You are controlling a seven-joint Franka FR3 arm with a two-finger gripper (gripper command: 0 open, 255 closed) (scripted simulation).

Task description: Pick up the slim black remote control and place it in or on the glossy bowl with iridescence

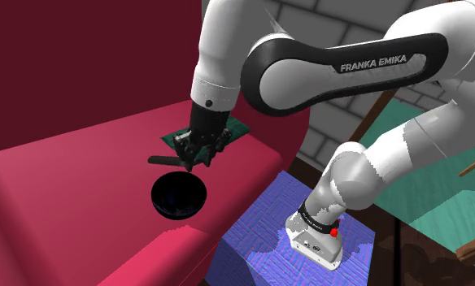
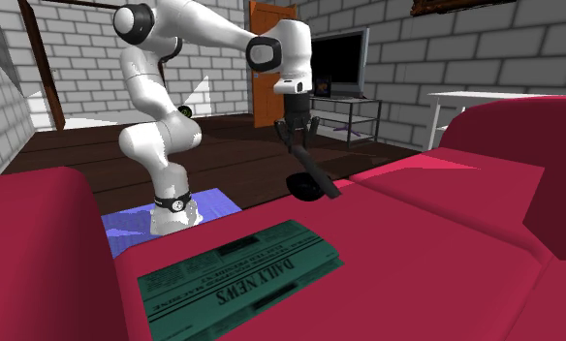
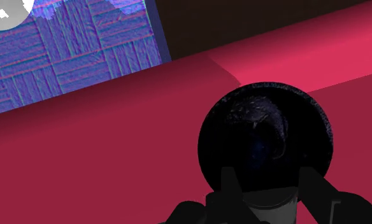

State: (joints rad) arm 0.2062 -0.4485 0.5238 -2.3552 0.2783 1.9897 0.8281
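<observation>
**Remote gripped, hanging over the bowl**

Your gripper (image 1: 197,151) is closed narrow on the slim black remote (image 1: 167,160). It grips the remote near one end, and the rest sticks out toward the shoulder view's left. In the second exterior view the remote (image 2: 330,189) slants down from the gripper (image 2: 297,134). Its low end is just beside the bowl (image 2: 303,184), but you cannot tell there whether the two touch.

The bowl (image 1: 179,196) is dark and glossy and sits on the seat of the red sofa (image 1: 65,179), just under the gripper. In your wrist view the bowl (image 3: 264,130) lies straight beyond the fingers (image 3: 231,181), with red seat all around it.

A green newspaper (image 2: 237,276) lies flat on the same seat, apart from the bowl; in the shoulder view the newspaper (image 1: 240,128) peeks out behind the gripper. The stand (image 1: 268,236), covered in a blue pattern, is next to the sofa.
</observation>
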